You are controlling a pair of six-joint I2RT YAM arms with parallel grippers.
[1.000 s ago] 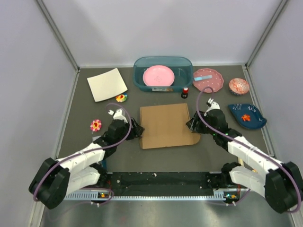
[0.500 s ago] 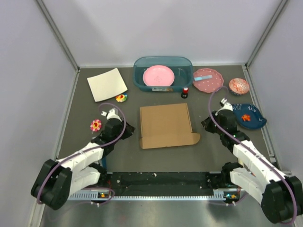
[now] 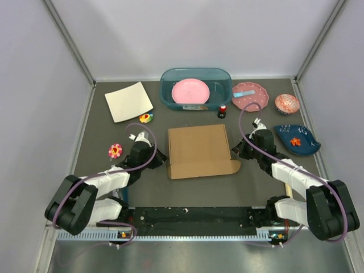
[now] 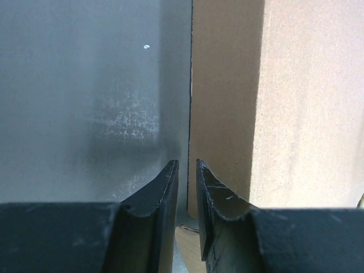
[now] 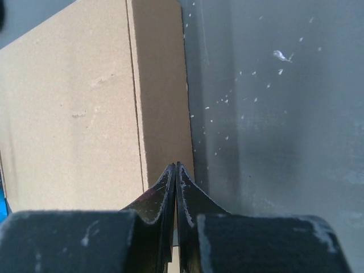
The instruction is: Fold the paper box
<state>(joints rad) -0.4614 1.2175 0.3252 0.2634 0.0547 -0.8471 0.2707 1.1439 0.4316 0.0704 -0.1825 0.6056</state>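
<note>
The paper box lies flat and closed in the middle of the table, plain brown cardboard with a rounded tab sticking out at its near right corner. My left gripper sits at the box's left edge, low over the table. In the left wrist view the left gripper has its jaws a narrow slit apart, in line with the edge of the paper box, nothing held. My right gripper is at the box's right edge. The right wrist view shows the right gripper shut and empty beside the paper box.
A cream-white sheet lies at the back left. Behind the box stands a teal bin holding a pink plate. A small red bottle, a dotted pink plate, a patterned bowl, a blue dish and flower toys lie around.
Both grippers drew back from the box's sides and closed down from wide, then came back in to its left and right edges. The box has not moved.
</note>
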